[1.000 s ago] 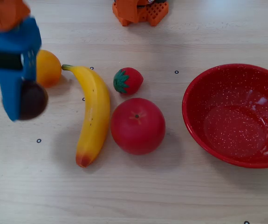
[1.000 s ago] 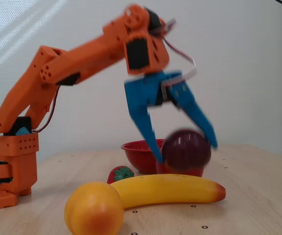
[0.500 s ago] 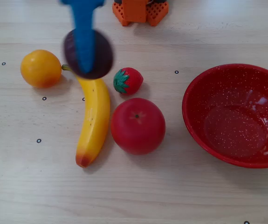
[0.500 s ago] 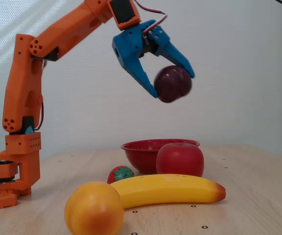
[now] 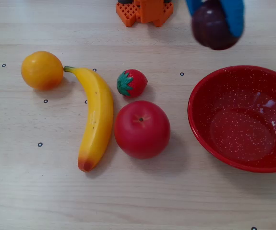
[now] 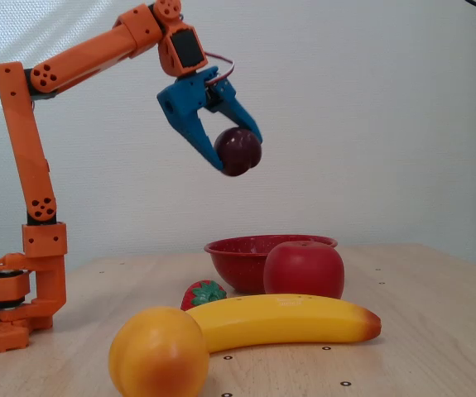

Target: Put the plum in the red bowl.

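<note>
Orange (image 6: 158, 352): nearest the camera in the side-on fixed view, resting on the table (image 6: 436, 331); at far left in the top-down fixed view (image 5: 42, 70).
Banana (image 6: 291, 319): just behind the orange, lying lengthwise; in the top-down view (image 5: 97, 124) it lies between the orange and the apple.
Apple (image 6: 304, 269): red, upright, directly in front of the bowl in the side-on view; well clear of it in the top-down view (image 5: 142, 129).
Strawberry (image 6: 204, 294): small, just beside the apple; (image 5: 132, 82).
Red bowl (image 6: 238, 252): stands on the table; its speckled interior (image 5: 243, 120) holds nothing.
My claw (image 6: 239, 153): blue fingers (image 6: 189, 124) closed around the plum, raised high above the table.
Plum (image 6: 238, 150): dark, glossy, pinched between my fingers; in the top-down view (image 5: 213, 26) it appears just beyond the bowl's far rim, not over its centre.
My arm (image 6: 31, 149): orange, rising from its base at left.
</note>
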`<state>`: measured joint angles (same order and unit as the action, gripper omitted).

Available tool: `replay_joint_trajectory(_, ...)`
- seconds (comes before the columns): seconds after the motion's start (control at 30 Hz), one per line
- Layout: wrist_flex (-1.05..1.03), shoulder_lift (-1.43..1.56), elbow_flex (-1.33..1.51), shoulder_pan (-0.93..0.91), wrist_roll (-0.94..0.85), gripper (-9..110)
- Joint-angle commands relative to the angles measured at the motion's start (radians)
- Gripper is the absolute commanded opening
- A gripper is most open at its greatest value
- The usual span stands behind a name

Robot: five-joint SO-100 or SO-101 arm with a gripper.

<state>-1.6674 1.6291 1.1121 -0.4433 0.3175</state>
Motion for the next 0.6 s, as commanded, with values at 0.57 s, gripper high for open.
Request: replay_joint_trajectory(0.57, 0.018, -0.534, -0.413, -0.118, -0.051, 31)
